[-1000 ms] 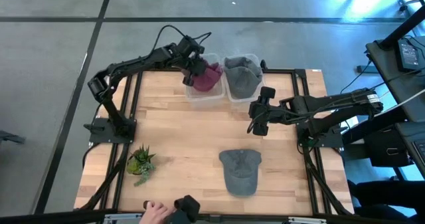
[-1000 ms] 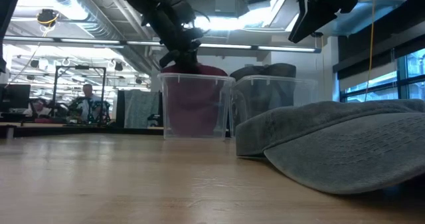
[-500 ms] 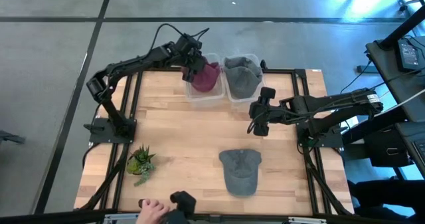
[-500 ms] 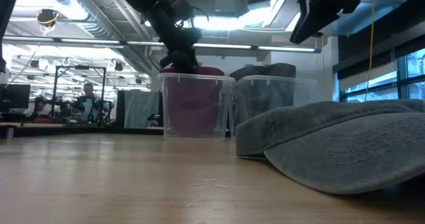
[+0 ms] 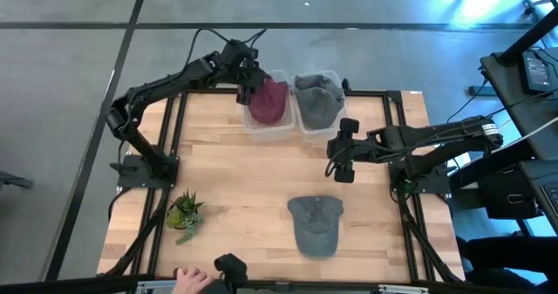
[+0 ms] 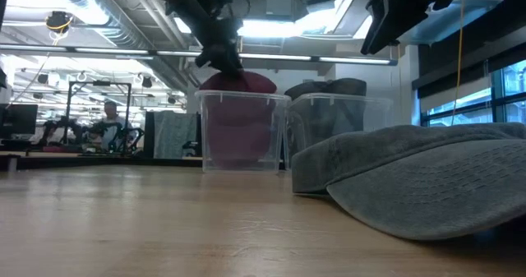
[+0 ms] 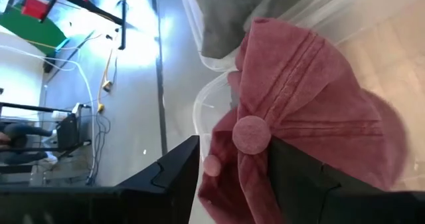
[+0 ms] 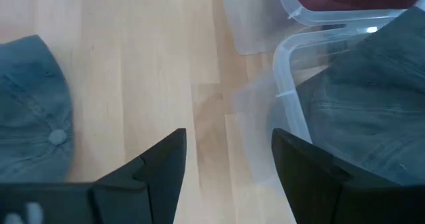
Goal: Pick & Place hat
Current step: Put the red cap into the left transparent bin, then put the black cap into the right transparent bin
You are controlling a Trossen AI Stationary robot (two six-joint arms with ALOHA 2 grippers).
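Released since a second ago, the red hat [image 5: 268, 100] sits in its clear bin [image 5: 261, 126].
Left hand [image 5: 251, 83] opens over its crown at the table's far edge; right hand [image 5: 342, 165] hovers unclenched mid-table.

**Left arm stretched far, right arm bent low**

The left arm reaches long from its base, elbow folded outward, its wrist ending in the left gripper [image 5: 249, 78], whose fingers [image 7: 174, 177] are parted over red cloth. The right arm lies nearly level, its right gripper [image 5: 341, 166] pointing downward with fingers [image 8: 161, 171] spread apart, holding nothing.
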